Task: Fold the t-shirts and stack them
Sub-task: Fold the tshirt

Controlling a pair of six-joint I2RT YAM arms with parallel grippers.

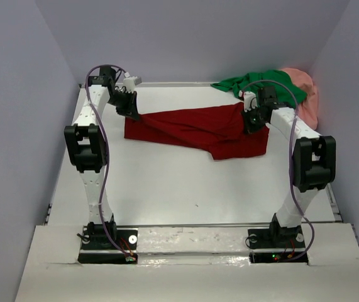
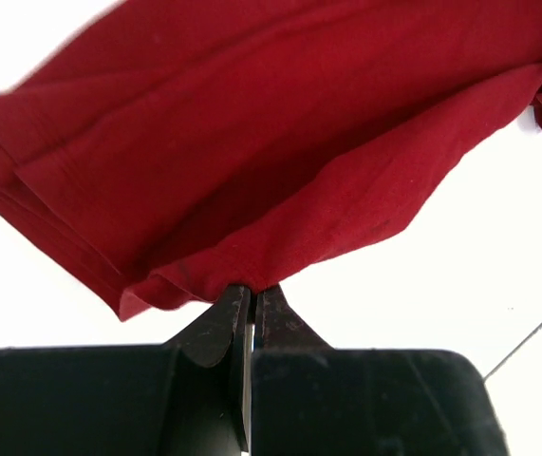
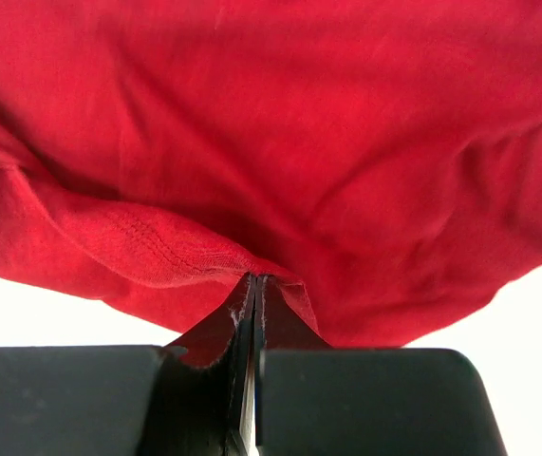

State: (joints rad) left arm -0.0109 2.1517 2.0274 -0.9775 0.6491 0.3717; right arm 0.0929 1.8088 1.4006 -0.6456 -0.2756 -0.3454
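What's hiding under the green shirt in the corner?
A salmon pink shirt pokes out from under the green shirt on its right side. The green cloth covers the rest of it, so whether anything else lies underneath cannot be seen.

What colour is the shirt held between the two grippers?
The shirt is dark red, clearest in the right wrist view.

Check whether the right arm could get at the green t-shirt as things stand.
Probably not yet: the right gripper is shut on an edge of the dark red t-shirt. The green t-shirt lies beyond it, with nothing between, so reach looks fine once it lets go.
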